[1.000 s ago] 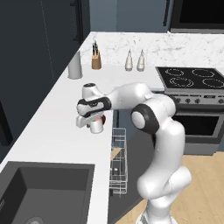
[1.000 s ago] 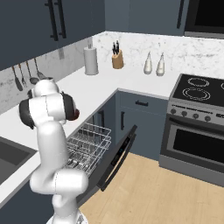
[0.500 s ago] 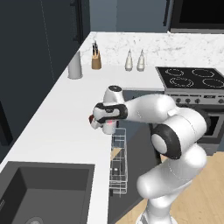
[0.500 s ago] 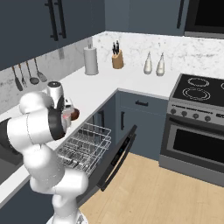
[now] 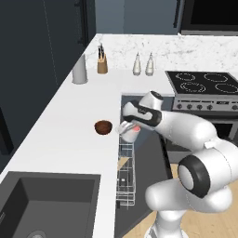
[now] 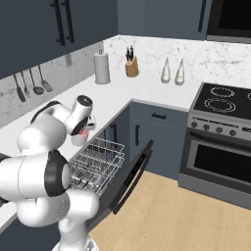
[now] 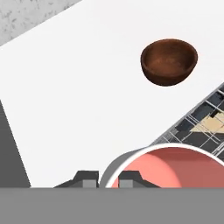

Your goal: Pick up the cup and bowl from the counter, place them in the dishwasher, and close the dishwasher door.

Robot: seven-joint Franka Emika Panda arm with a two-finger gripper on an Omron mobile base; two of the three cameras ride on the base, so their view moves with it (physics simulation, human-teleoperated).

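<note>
My gripper (image 5: 126, 127) is shut on the wall of the cup (image 5: 132, 134), a whitish cup with a red inside. It holds the cup at the counter's (image 5: 60, 135) front edge, above the pulled-out white wire rack (image 5: 124, 179) of the dishwasher. In the hand view the cup's rim (image 7: 166, 168) sits at the bottom, pinched between the fingertips (image 7: 129, 178). The dark reddish-brown bowl (image 5: 103, 127) rests on the counter just left of the cup, also seen as the bowl (image 7: 169, 61) beyond the gripper (image 7: 108, 179). The dishwasher door (image 6: 130, 176) hangs open below the rack (image 6: 95, 164).
A grey canister (image 5: 79, 70), a tan knife block (image 5: 102, 64) and two bottles (image 5: 142, 65) stand at the back of the counter. The stove (image 5: 204, 83) with its oven (image 6: 220, 152) is to the right. A dark sink (image 5: 42, 204) lies at the near left.
The arm has swung right with the cup, from over the counter to its edge above the rack. The bowl now shows on the counter, unmoved.
</note>
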